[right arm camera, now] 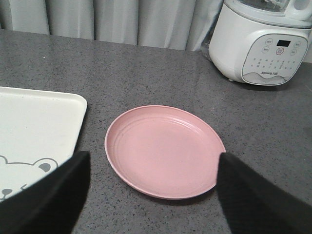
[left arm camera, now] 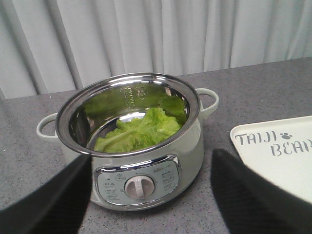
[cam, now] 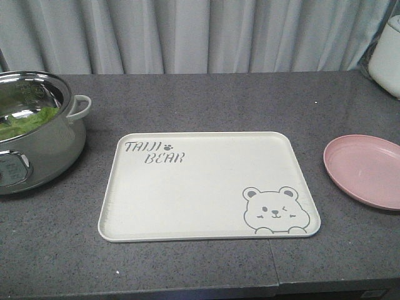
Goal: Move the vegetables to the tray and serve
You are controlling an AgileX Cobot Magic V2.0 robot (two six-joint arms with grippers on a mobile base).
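Left wrist-mounted view looks down on the vegetables [left arm camera: 139,131], which lie inside a steel pot [left arm camera: 194,146] at the left end of the counter [cam: 219,94]. The left pincer [left arm camera: 152,158] is spread wide on the near side of the pot. The tray [cam: 206,187] lies flat mid-counter, just right of the pot. The right pincer [right arm camera: 153,157] is likewise spread wide, near a pink plate [right arm camera: 163,146] on the right, and a white cooker [right arm camera: 263,44] stands beyond the plate.

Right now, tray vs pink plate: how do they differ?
Shape: the tray is rectangular with rounded corners; the pink plate is round. Colour: the tray is cream, the plate pink. Markings: the tray carries grey TAIJI BEAR text and a bear drawing; the plate is plain. Shared: both lie flat and empty on the grey counter.
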